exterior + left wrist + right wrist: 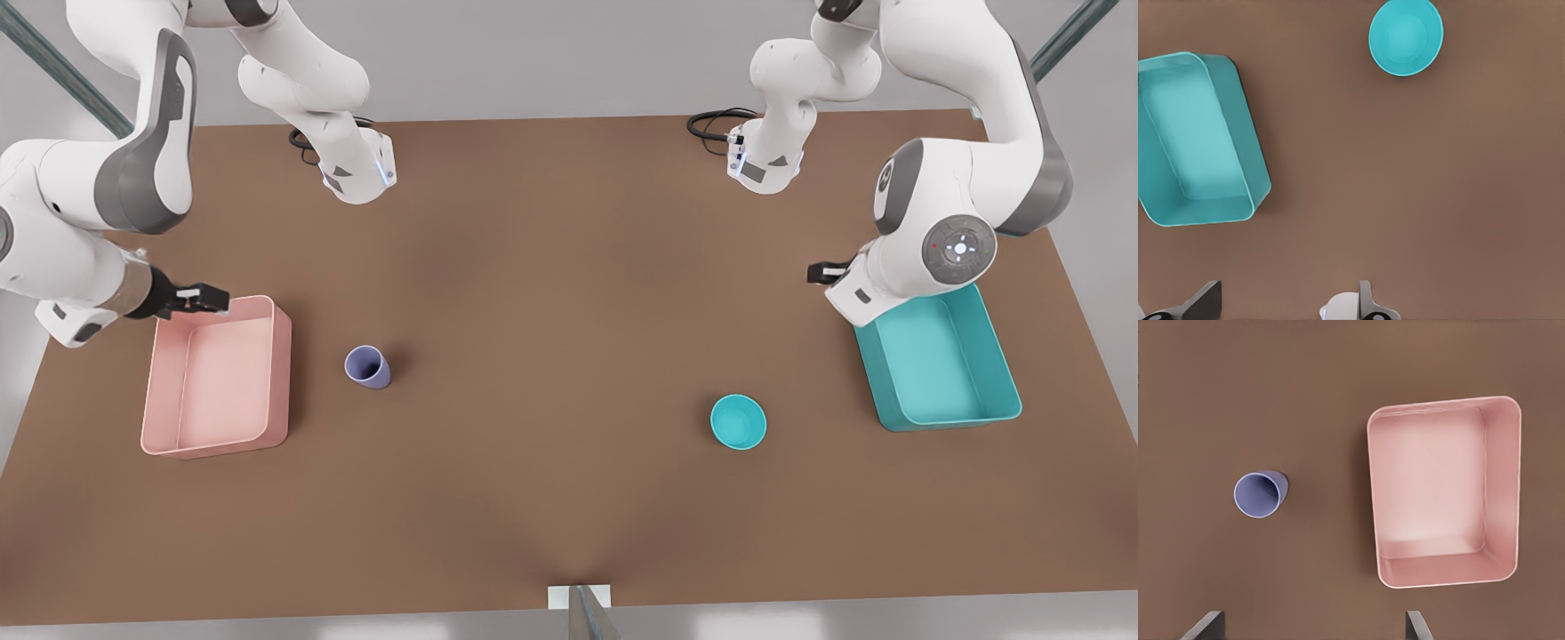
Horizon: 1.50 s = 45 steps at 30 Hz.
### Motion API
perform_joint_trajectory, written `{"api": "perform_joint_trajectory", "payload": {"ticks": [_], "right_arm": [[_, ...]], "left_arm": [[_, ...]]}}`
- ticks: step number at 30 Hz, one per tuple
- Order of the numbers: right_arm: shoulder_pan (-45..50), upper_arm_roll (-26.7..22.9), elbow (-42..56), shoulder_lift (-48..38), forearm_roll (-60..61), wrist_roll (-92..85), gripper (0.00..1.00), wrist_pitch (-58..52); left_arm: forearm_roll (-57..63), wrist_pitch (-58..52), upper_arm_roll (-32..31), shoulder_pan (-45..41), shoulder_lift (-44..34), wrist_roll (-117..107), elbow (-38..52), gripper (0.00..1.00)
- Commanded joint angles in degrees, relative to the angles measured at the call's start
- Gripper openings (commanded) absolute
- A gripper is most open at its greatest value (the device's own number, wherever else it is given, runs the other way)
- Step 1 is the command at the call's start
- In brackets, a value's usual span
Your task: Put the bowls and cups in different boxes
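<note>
While both arms hang above the brown table [551, 373], neither one holds anything. The right gripper [206, 300] sits over the far corner of the pink box [216, 378], on the front view's left. Its two dark fingers [1205, 625] are spread wide apart with nothing between them. The left gripper [822, 272] hangs by the far end of the teal box [941, 360], on the front view's right. Its fingers [1201, 303] are spread wide too, and they grip nothing.

Just beside the pink box, toward the middle of the table, stands the purple cup [368, 366]. It is upright, mouth up, narrower at the bottom, and it does not touch the box. The teal bowl [738, 421] rests near the teal box but apart from it, closer to the near edge. It is round, shallow and smooth.

Both boxes are open on top, with rounded corners and smooth plastic walls, and both are empty inside. Between the cup and the bowl lies a wide stretch of flat, bare table. More bare table runs along the near edge.
</note>
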Motion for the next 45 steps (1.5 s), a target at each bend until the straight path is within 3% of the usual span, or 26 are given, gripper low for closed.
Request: {"api": "perform_joint_trajectory", "payload": {"ticks": [1, 3, 6, 11, 17, 21, 23, 24, 26, 31, 34, 36, 37, 39, 41, 43, 45], "right_arm": [[0.0, 0.0, 0.0, -0.1, 0.2, -3.4, 1.0, 4.0], [0.3, 0.0, -0.1, 0.2, -0.4, -3.4, 1.0, 3.8], [3.2, 0.5, -0.4, 7.4, 2.5, -2.9, 1.0, 9.5], [7.0, 0.5, -4.6, 12.4, 2.8, -2.0, 1.0, 21.6], [7.2, 0.5, -19.9, 9.6, 2.9, -2.0, 1.0, 36.9], [7.4, 0.5, -24.4, 9.0, 3.4, -2.0, 1.0, 41.5], [7.3, 0.5, -26.4, 9.0, 4.9, -2.0, 1.0, 43.6], [7.3, 0.5, -27.5, 9.0, 5.3, -2.0, 1.0, 44.4], [7.3, 0.5, -29.6, 9.0, 5.4, -2.0, 1.0, 46.6], [8.0, 0.5, -32.9, 9.8, 5.4, -2.0, 1.0, 49.3], [8.5, 0.5, -33.8, 10.6, 5.4, -2.0, 1.0, 50.1], [8.4, 0.5, -33.8, 11.9, 5.8, -2.0, 1.0, 50.2], [8.4, 0.5, -33.7, 12.6, 5.8, -2.0, 1.0, 50.5], [8.4, 0.5, -33.8, 13.5, 5.8, -2.0, 1.0, 50.6], [8.4, 0.5, -33.7, 13.9, 5.8, -2.0, 1.0, 50.7], [8.4, 0.5, -33.4, 14.9, 5.8, -2.0, 0.88, 50.7], [8.8, 0.5, -33.0, 15.3, 5.8, -2.1, 0.69, 50.6]], "left_arm": [[0.1, 4.1, 0.0, 0.0, 0.0, -1.0, 0.1, 1.0], [-2.7, 4.6, 0.4, 0.0, 5.3, -1.1, 1.5, 1.0], [-8.2, 18.8, -0.5, 5.5, 26.1, 4.8, 12.1, 1.0], [-14.5, 38.0, -1.3, 6.7, 36.1, 4.8, 11.0, 1.0], [-16.0, 42.1, -2.4, 7.1, 38.6, 4.8, 8.1, 1.0], [-16.1, 43.9, -3.0, 6.7, 39.1, 4.8, 5.6, 1.0], [-16.2, 43.0, -3.3, 6.6, 39.0, 4.5, 5.6, 0.55], [-16.3, 41.8, -3.3, 6.3, 38.7, 4.5, 5.6, 0.38], [-16.4, 41.4, -3.3, 6.3, 38.3, 4.5, 5.6, 0.23], [-16.3, 40.9, -3.3, 6.3, 38.2, 4.4, 5.7, 0.21], [-16.0, 33.1, -2.5, 8.6, 29.8, 4.5, 5.6, 0.21], [-15.7, 22.8, 2.2, 13.2, 23.5, 5.2, 5.5, 0.21], [-15.7, 17.8, 7.5, 14.3, 21.6, 7.7, 5.0, 0.21], [-15.6, 18.2, 20.6, 14.4, 20.6, 25.4, -0.2, 0.21], [-15.6, 22.4, 25.6, 15.0, 20.6, 35.0, -4.6, 0.21], [-15.6, 25.3, 29.0, 15.8, 20.6, 41.5, -7.0, 0.21], [-15.9, 33.9, 29.0, 15.4, 20.8, 41.4, -12.4, 0.21]]}}
